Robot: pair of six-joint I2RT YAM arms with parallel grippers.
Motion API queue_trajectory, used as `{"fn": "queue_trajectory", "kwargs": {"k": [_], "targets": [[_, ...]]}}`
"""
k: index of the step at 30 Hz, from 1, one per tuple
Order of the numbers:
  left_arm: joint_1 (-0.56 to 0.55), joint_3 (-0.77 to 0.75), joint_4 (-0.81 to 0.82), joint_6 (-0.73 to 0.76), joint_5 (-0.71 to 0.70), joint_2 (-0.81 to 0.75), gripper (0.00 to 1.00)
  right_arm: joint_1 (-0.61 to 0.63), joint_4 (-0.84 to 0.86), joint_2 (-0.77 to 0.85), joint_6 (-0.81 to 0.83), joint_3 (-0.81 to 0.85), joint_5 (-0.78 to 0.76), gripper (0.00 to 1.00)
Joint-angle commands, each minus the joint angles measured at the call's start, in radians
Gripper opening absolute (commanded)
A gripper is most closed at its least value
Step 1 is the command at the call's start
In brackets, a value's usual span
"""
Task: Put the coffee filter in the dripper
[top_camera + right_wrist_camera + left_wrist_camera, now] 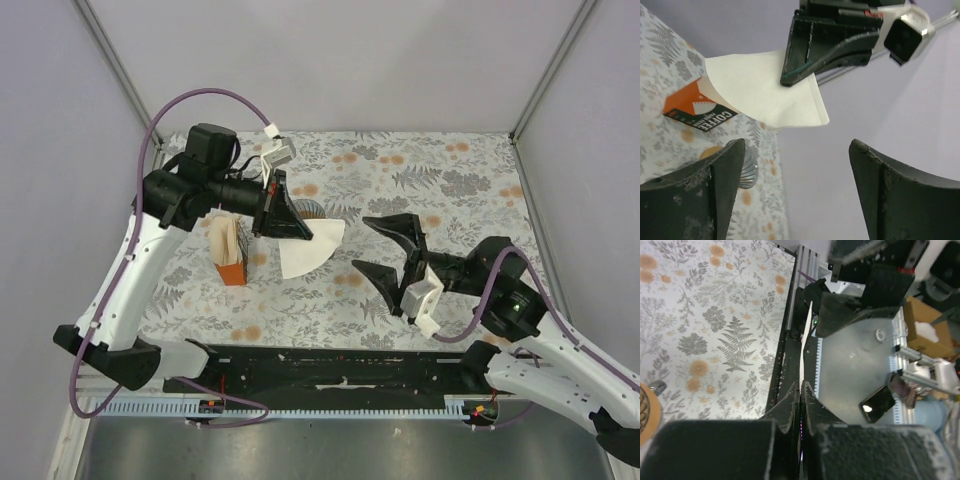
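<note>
My left gripper (298, 230) hangs above the table's left middle, shut on the white coffee filter (312, 250), which fans out down and to the right of its fingers. In the left wrist view the left gripper (801, 384) has its jaws pressed together, with the coffee filter (803, 347) showing only as a thin white edge. The silver-grey dripper (314, 208) peeks out just behind the left fingers, and its rim (647, 415) shows at the frame's left edge. My right gripper (362, 244) stands wide open and empty, just right of the filter. The right wrist view shows the right gripper (797, 147) facing the filter (760, 90), a gap away.
An orange-and-tan printed packet (230, 255) stands upright left of the filter, also seen as the packet (695, 111) behind it. The floral cloth (450, 190) covers the table. Grey walls close in on three sides.
</note>
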State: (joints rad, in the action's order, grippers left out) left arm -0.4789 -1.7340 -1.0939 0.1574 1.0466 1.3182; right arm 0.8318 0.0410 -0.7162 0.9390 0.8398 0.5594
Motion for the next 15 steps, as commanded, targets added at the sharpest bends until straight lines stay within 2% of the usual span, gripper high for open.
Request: {"fn": "queue_trajectory", "kwargs": {"k": [1, 5, 9, 12, 15], "targets": [[0.031, 0.050, 0.127, -0.214, 0.128, 0.030, 0.02, 0.036, -0.015, -0.012, 0.411, -0.039, 0.011, 0.92], [0.048, 0.099, 0.219, -0.329, 0.208, 0.038, 0.02, 0.099, -0.010, -0.035, 0.489, -0.042, -0.052, 0.93], [0.049, 0.116, 0.258, -0.367, 0.224, 0.033, 0.02, 0.157, -0.032, -0.106, 0.563, -0.010, -0.125, 0.92], [0.048, 0.128, 0.281, -0.394, 0.248, 0.026, 0.02, 0.184, 0.020, -0.158, 0.612, -0.011, -0.197, 0.89], [0.048, 0.145, 0.287, -0.401, 0.248, 0.018, 0.02, 0.188, 0.066, -0.189, 0.609, -0.004, -0.181, 0.85]]}}
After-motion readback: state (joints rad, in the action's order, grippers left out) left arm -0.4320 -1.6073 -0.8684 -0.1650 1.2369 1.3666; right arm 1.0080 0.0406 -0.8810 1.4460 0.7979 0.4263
